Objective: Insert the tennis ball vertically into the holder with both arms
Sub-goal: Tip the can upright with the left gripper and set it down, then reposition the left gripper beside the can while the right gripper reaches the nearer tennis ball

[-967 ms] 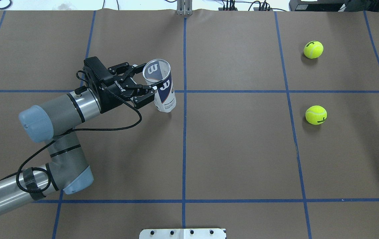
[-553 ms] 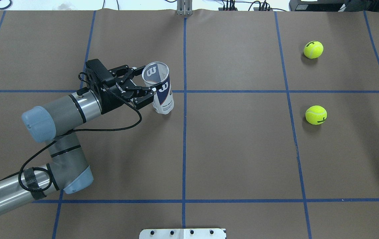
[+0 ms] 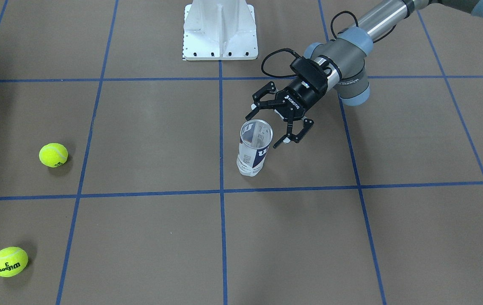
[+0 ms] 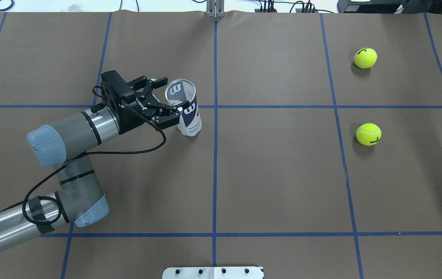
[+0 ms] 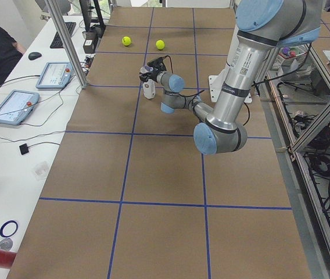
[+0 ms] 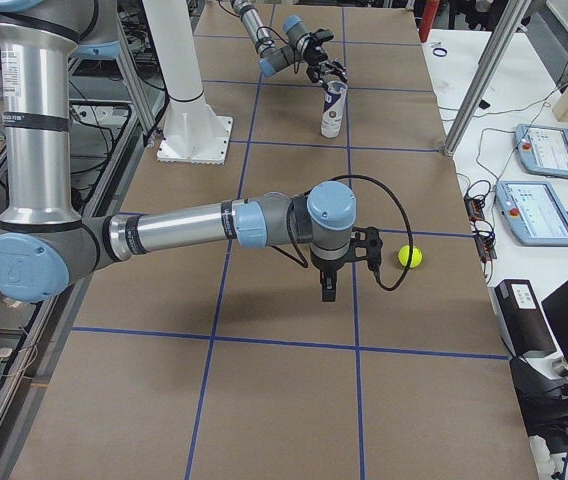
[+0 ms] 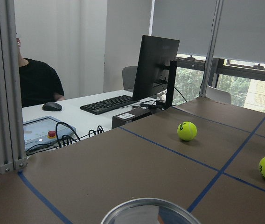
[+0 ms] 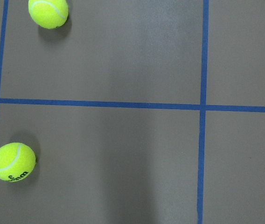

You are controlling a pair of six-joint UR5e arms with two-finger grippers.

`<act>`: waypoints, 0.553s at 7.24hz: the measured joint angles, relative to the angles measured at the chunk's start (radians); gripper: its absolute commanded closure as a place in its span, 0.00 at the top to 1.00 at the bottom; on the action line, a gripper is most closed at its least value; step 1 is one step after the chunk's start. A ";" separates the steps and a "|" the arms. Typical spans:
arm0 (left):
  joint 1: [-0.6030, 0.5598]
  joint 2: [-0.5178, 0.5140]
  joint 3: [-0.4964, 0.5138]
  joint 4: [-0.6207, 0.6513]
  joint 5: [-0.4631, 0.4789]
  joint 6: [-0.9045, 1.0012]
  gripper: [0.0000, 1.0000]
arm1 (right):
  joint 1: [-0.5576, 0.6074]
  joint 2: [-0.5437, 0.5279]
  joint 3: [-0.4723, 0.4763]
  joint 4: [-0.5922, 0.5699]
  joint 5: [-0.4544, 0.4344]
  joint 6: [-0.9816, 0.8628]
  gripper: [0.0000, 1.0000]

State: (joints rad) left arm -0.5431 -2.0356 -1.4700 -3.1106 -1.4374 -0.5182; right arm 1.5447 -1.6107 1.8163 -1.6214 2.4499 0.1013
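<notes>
The holder [image 4: 190, 116], a clear can with a white and navy label, stands upright and open-topped on the brown table left of centre; it also shows in the front view [image 3: 253, 154]. My left gripper [image 4: 171, 100] is open at the holder's upper part, one finger on each side, also seen from the front [image 3: 271, 126]. The holder's rim [image 7: 149, 212] fills the bottom of the left wrist view. Two yellow tennis balls [image 4: 365, 57] [image 4: 368, 134] lie far to the right. My right gripper [image 6: 327, 283] hangs above the table near one ball [image 6: 410, 257]; it is open.
The white base pedestal [image 3: 220, 29] stands at the robot's edge of the table. Blue tape lines [image 4: 215, 155] divide the brown table. The right wrist view looks down on both balls [image 8: 48, 11] [image 8: 13, 161]. A side desk holds tablets [image 5: 14, 106] and a seated person [image 7: 37, 84].
The left gripper and the holder's top have shifted slightly toward the robot. The gripper's fingers look spread wider than before. The balls have not moved.
</notes>
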 measured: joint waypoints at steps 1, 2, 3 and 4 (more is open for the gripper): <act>0.000 -0.002 -0.015 0.000 0.000 -0.006 0.99 | 0.000 0.000 0.000 0.000 0.000 0.000 0.99; -0.001 -0.003 -0.053 0.006 -0.002 -0.014 0.99 | 0.000 0.000 0.000 0.000 0.002 0.000 0.99; -0.005 -0.001 -0.094 0.024 -0.005 -0.018 0.99 | 0.000 0.000 0.003 0.000 0.003 0.001 1.00; -0.014 0.007 -0.132 0.057 -0.009 -0.019 0.99 | 0.000 0.000 0.008 0.000 0.002 0.001 0.99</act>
State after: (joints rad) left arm -0.5571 -2.0282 -1.6015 -3.0532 -1.4468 -0.5377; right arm 1.5447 -1.6107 1.8238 -1.6214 2.4519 0.1026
